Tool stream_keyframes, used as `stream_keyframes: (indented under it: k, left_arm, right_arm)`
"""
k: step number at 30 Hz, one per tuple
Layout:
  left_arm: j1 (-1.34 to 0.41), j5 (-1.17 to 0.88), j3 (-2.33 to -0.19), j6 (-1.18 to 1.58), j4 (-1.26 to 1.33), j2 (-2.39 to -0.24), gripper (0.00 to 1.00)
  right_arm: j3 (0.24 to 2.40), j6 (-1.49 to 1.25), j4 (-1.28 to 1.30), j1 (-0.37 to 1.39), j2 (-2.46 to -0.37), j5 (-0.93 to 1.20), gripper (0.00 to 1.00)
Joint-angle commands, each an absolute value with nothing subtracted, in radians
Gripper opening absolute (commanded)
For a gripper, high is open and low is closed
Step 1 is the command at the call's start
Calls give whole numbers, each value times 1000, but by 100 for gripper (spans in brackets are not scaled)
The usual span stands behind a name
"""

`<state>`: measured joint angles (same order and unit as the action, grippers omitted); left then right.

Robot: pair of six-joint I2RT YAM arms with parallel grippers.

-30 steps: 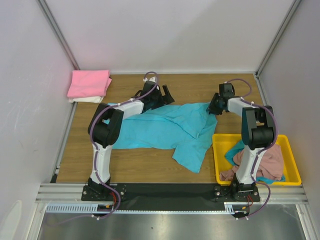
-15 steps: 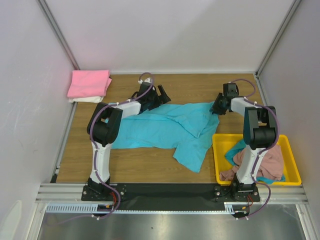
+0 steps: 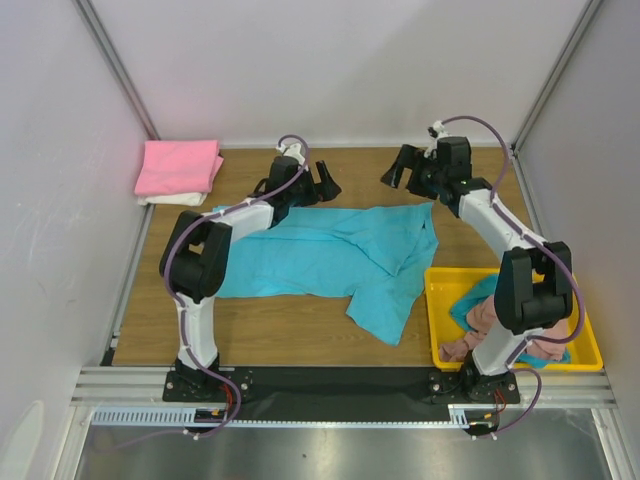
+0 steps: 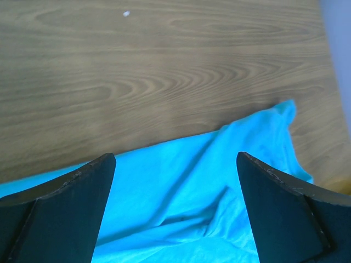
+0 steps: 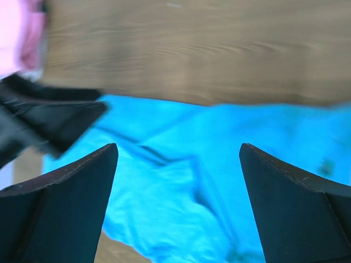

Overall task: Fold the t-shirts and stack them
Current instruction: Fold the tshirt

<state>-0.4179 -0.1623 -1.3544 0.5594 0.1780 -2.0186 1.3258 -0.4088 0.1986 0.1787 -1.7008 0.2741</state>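
Note:
A turquoise blue t-shirt (image 3: 330,255) lies spread and wrinkled across the middle of the wooden table, one part trailing toward the near edge. My left gripper (image 3: 325,184) hovers open over its far edge, nothing between the fingers; its wrist view shows the same cloth (image 4: 181,208) below the left gripper (image 4: 175,156). My right gripper (image 3: 396,170) hangs open above the far right of the shirt, holding nothing; the blue cloth (image 5: 181,203) lies under the right gripper (image 5: 178,147). A folded bright pink shirt (image 3: 180,165) rests on a cream white one (image 3: 168,199) at the far left corner.
A yellow tray (image 3: 587,345) at the near right holds a crumpled dusty pink shirt (image 3: 535,325) and a teal one (image 3: 470,300). White walls close in the table on three sides. The left arm's fingers (image 5: 49,120) show in the right wrist view.
The right gripper has opened, let go of the shirt's far right corner and lifted back toward the wall. The left gripper has shifted slightly farther back, still open.

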Motion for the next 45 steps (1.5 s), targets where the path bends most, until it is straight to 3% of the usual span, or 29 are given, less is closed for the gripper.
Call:
stream_keyframes:
  k: [1, 8, 19, 36, 45]
  left_arm:
    - [-408, -268, -1325, 563, 296, -1974, 98]
    - [-407, -348, -1264, 764, 433, -2013, 99]
    - [-393, -386, -1213, 972, 610, -2098, 99]
    - [-376, -419, -1120, 1158, 830, -2192, 98]
    - [-371, -388, -1111, 1152, 805, -2209, 98]
  right_arm:
    - [1287, -452, 83, 221, -1727, 386, 100]
    - [1146, -649, -150, 239, -1795, 462, 100]
    - [1054, -663, -324, 278, -1864, 514, 100]
    - [1011, -643, -345, 285, -1913, 541, 100]
    - [989, -646, -341, 295, -1904, 568, 96]
